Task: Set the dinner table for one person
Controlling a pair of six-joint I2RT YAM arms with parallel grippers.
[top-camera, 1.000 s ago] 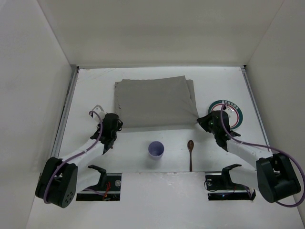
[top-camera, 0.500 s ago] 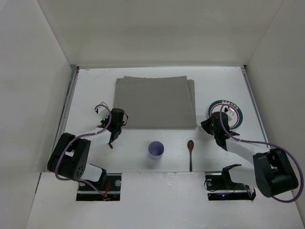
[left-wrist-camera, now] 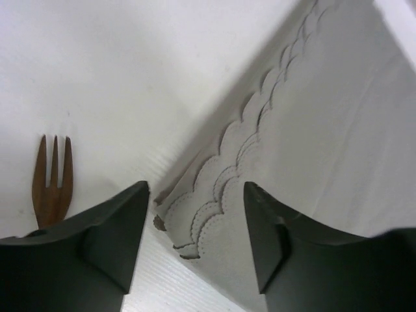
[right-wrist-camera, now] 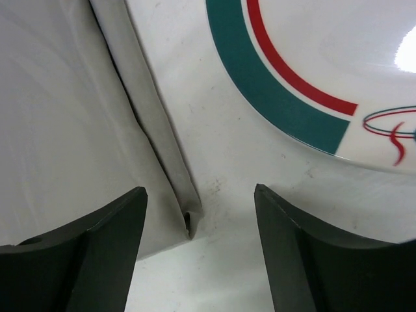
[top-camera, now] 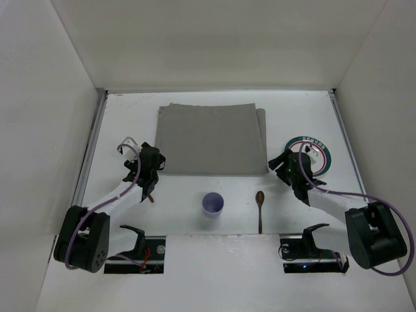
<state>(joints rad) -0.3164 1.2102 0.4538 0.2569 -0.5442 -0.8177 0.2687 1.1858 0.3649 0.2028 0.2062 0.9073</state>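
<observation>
The grey cloth mat (top-camera: pixel 211 140) lies flat on the white dinner table (top-camera: pixel 127 117). My left gripper (top-camera: pixel 155 166) is open over the mat's near left corner; in the left wrist view the scalloped corner (left-wrist-camera: pixel 214 208) lies between the fingers of the left gripper (left-wrist-camera: pixel 195 224), untouched. At the near right corner my right gripper (top-camera: pixel 277 166) also stands open, and the folded mat corner (right-wrist-camera: pixel 175 188) rests on the table between the fingers of the right gripper (right-wrist-camera: pixel 200 227). A wooden fork (left-wrist-camera: pixel 52 185) lies just left of the left gripper.
A white plate (top-camera: pixel 316 153) with a green and red ring sits right of the mat, close to my right gripper. A purple cup (top-camera: pixel 212 203) and a wooden spoon (top-camera: pixel 260 207) stand near the front. The fork (top-camera: pixel 151 195) lies beside the left arm. Metal rails line the table's sides.
Both grippers have gone from shut on the mat's near corners to open. The mat has settled flat and square. The left arm has shifted slightly.
</observation>
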